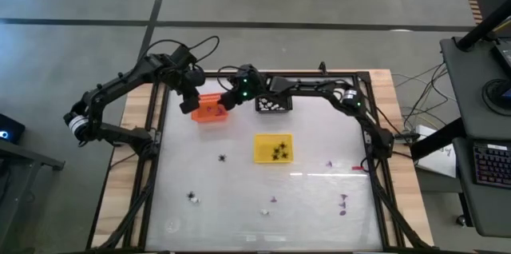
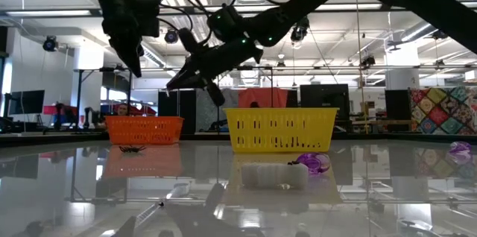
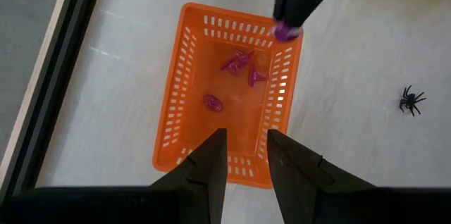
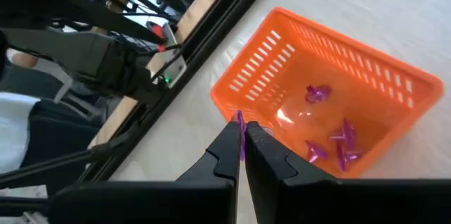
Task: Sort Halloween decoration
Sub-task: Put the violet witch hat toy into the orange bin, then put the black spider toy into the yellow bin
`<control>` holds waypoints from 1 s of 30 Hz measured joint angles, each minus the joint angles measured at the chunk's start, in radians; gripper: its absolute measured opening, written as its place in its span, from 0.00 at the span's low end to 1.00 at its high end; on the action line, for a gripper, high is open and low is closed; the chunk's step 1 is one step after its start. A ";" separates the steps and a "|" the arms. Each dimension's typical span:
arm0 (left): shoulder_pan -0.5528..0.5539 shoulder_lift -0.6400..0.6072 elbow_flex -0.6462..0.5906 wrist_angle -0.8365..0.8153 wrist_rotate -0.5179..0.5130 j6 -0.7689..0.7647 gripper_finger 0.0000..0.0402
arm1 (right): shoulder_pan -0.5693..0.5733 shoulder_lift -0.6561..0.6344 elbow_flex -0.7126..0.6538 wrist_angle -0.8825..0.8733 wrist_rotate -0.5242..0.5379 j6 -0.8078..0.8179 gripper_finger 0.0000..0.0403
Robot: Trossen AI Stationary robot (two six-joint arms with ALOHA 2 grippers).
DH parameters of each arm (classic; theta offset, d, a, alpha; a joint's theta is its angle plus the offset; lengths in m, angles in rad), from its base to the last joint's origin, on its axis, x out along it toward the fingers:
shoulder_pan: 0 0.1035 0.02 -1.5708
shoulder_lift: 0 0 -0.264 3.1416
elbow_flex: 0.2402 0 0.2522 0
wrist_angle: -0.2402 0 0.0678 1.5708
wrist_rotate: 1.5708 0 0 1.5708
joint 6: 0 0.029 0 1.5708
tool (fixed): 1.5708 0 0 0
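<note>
A: The right gripper [image 4: 243,138] hangs at the near rim of the orange basket [image 4: 366,55], its fingers pinched together on a small purple piece [image 4: 239,127] that shows between the tips. The left wrist view shows the same piece at the basket's edge, not clearly over the inside.

B: And the left gripper [image 3: 245,155]?

A: It hovers above the same basket with its fingers [image 3: 211,160] apart and nothing between them. The two arms crowd one spot.

B: Where is the rest of the Halloween decoration?

A: Several purple pieces [image 3: 239,62] lie in the orange basket. Black spiders sit in the yellow basket [image 1: 273,148]. Loose on the table [image 1: 239,206] are a black spider [image 1: 222,157], more purple pieces [image 1: 343,200] towards the right side, and a few small pieces near the front.

B: What could go wrong from here?

A: Let go at this point, I judge the piece may strike the rim and fall outside onto the glossy table. It is tiny and light, so it could also cling to a finger. A careless descent might nudge the light basket, or bring the two grippers into contact.
</note>
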 joint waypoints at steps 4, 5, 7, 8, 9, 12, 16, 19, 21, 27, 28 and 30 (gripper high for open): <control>0.000 0.000 0.000 -0.001 0.000 0.000 0.21 | 0.006 0.038 0.055 -0.055 -0.003 -0.025 0.03; 0.000 0.000 0.000 -0.002 0.000 0.000 0.21 | 0.007 0.042 0.066 -0.085 -0.002 -0.051 0.03; 0.000 0.000 0.000 -0.002 0.000 0.000 0.21 | 0.008 0.053 0.094 -0.125 -0.002 -0.101 0.03; 0.000 0.000 0.000 -0.002 0.000 0.000 0.21 | 0.008 0.053 0.103 -0.147 0.001 -0.111 0.03; 0.000 0.000 0.000 -0.002 0.001 0.000 0.21 | 0.008 0.053 0.108 -0.162 0.008 -0.118 0.03; 0.000 0.000 0.000 -0.001 0.001 0.000 0.21 | 0.012 0.053 0.120 -0.156 0.055 -0.158 0.03; 0.000 0.000 0.000 -0.001 0.002 0.000 0.21 | 0.017 0.053 0.132 -0.149 0.085 -0.183 0.03; 0.000 0.000 0.000 -0.001 0.003 -0.003 0.21 | 0.017 0.053 0.134 -0.148 0.087 -0.184 0.03; 0.000 0.000 0.000 -0.001 0.003 -0.003 0.21 | 0.017 0.053 0.133 -0.149 0.087 -0.184 0.03; 0.000 0.000 0.000 -0.001 0.003 -0.011 0.21 | 0.017 0.053 0.126 -0.149 0.088 -0.184 0.08; 0.000 0.000 0.000 -0.001 0.003 -0.011 0.21 | 0.017 0.053 0.126 -0.149 0.087 -0.184 0.10; 0.000 0.000 0.000 -0.001 0.003 -0.012 0.21 | 0.017 0.053 0.126 -0.147 0.087 -0.184 0.13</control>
